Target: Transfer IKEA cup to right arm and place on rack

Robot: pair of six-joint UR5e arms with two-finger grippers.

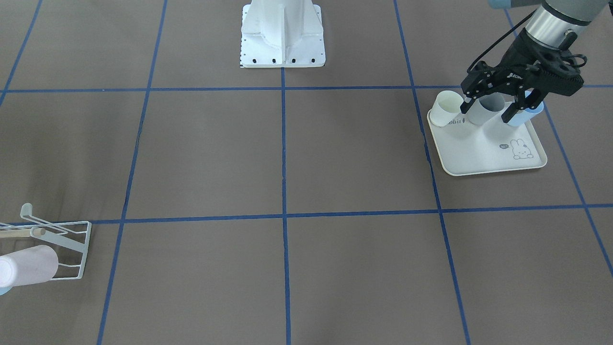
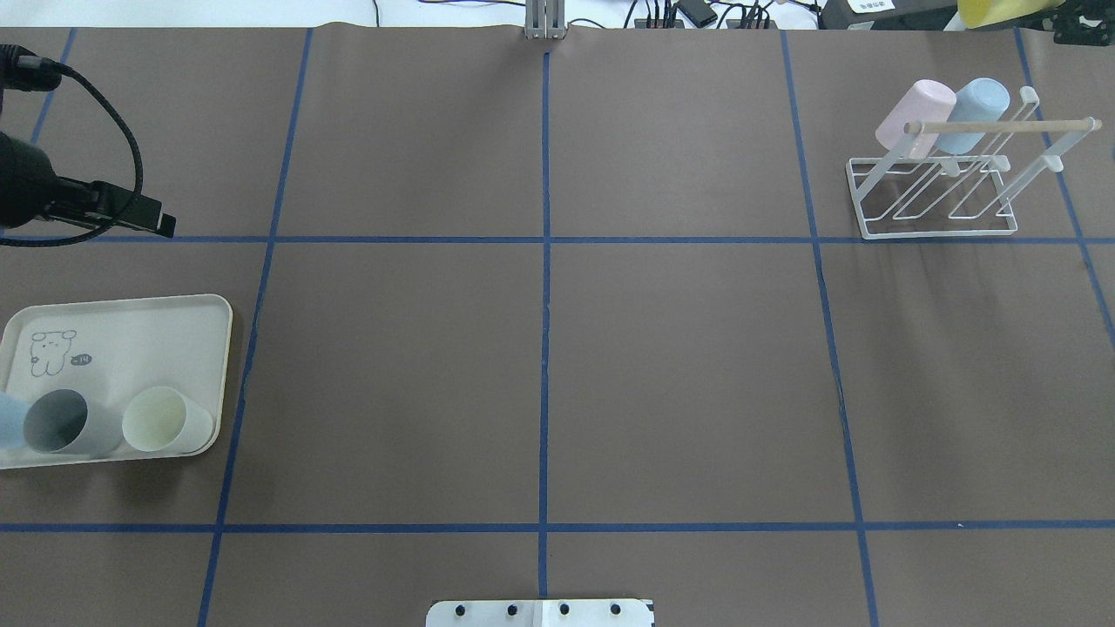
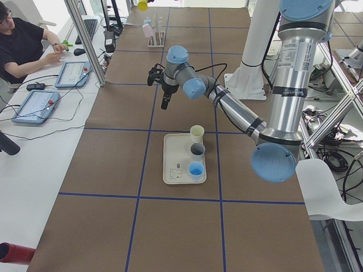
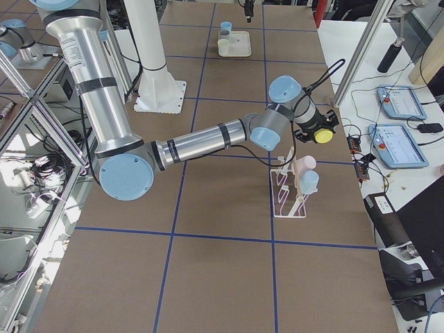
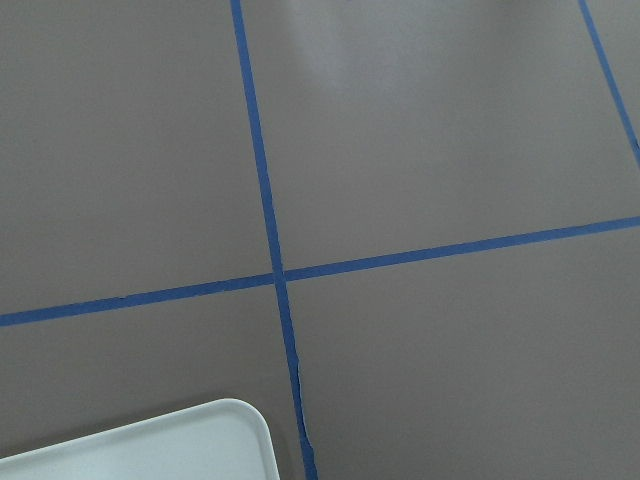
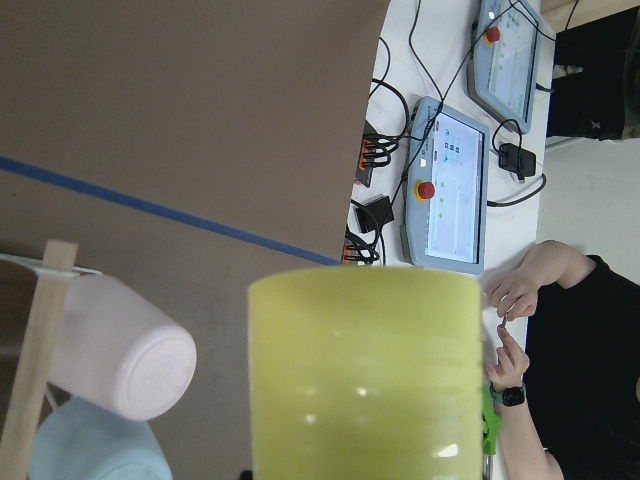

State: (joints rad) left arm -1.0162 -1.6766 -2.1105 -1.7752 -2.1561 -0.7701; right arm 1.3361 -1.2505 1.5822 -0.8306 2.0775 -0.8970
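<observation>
The IKEA cup [image 6: 365, 375] is yellow-green and fills the lower middle of the right wrist view. My right gripper [image 4: 313, 129] is shut on it and holds it in the air, above and just past the white wire rack [image 2: 936, 209]. The same cup [image 2: 993, 12] shows at the top right edge of the overhead view. A pink cup [image 2: 915, 113] and a pale blue cup [image 2: 977, 103] hang on the rack behind its wooden rod [image 2: 1002, 126]. My left gripper [image 1: 488, 109] is open and holds nothing, high up near the tray [image 1: 483, 155].
The cream rabbit-print tray [image 2: 131, 322] holds a cream cup [image 2: 165, 420], a grey cup [image 2: 65, 422] and a blue cup [image 2: 7, 418]. A person [image 3: 25, 42] sits at a side desk with control tablets [image 6: 450, 190]. The robot's base [image 1: 282, 33] stands mid-table.
</observation>
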